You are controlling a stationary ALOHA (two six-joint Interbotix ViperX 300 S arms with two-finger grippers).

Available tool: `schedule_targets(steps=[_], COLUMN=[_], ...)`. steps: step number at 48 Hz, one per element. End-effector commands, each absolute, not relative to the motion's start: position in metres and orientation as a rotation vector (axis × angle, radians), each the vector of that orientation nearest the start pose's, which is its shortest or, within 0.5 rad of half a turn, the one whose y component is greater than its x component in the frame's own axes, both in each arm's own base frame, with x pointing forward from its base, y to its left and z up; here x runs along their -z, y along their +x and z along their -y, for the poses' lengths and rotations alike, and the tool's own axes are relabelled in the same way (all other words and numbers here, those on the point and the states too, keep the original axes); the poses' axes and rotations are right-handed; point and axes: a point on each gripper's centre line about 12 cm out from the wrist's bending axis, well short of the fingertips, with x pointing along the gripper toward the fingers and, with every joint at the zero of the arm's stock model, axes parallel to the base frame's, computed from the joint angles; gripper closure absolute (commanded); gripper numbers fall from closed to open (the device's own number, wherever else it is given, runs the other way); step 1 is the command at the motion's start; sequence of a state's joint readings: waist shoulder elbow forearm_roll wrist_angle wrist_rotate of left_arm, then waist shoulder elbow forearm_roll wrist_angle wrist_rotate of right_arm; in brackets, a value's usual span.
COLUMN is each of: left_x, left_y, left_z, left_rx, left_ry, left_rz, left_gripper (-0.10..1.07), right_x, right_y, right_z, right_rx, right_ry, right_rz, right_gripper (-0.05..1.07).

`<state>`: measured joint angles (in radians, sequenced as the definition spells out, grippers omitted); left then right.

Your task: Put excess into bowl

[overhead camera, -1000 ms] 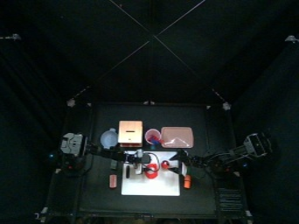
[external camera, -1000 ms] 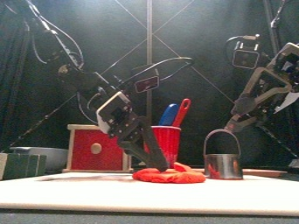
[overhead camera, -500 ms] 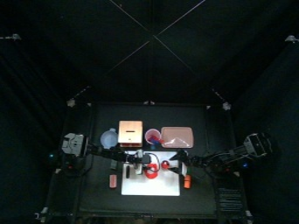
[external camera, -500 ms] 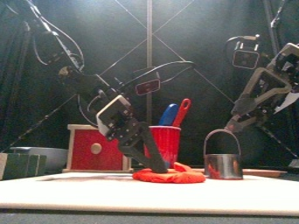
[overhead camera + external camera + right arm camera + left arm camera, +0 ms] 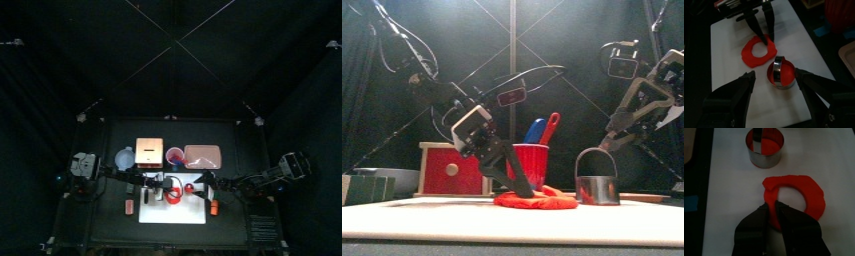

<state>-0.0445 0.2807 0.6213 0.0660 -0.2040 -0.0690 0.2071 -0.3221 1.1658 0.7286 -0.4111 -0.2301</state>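
Note:
The excess (image 5: 801, 192) is a bright red soft ring lying flat on the white sheet (image 5: 728, 203). My left gripper (image 5: 772, 206) reaches down onto its near rim, jaws drawn in on either side of the red strip; the front view shows this gripper (image 5: 521, 190) touching the excess (image 5: 543, 202). The pale blue bowl (image 5: 124, 157) sits at the table's back left, beside the orange box (image 5: 148, 152). My right gripper (image 5: 775, 75) hangs open above a round metal cutter (image 5: 781, 73) that stands right of the excess (image 5: 755, 52).
A red cup (image 5: 533, 162) holding blue and red tools stands behind the ring. A pink tray (image 5: 203, 155) sits at the back right. The metal cutter (image 5: 596, 188) has an arched handle. Small orange pieces (image 5: 130, 206) lie beside the sheet.
The left gripper's jaws have drawn together around the ring's rim. The ring still lies on the sheet. The right arm has not moved.

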Motion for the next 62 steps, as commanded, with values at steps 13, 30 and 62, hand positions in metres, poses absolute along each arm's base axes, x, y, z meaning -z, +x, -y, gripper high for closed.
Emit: schedule_targets(steps=[13,30,62], left_x=[-0.165,-0.203,-0.243], left_y=[0.385,0.311,0.166], left_z=[0.018,-0.008,-0.063], left_rx=[0.083,0.010,-0.351], left_ry=[0.067,0.055,0.057], left_rz=[-0.527,-0.419,-0.083], left_gripper=[0.41,0.41,0.41], right_x=[-0.157,-0.155,-0.154], right_y=[0.261,0.261,0.263], right_z=[-0.022,-0.021,-0.010], right_rx=[0.174,0.179,0.216], right_ry=[0.329,0.327,0.329], right_rz=[-0.457,-0.464,-0.463], right_gripper=[0.08,0.08,0.08])
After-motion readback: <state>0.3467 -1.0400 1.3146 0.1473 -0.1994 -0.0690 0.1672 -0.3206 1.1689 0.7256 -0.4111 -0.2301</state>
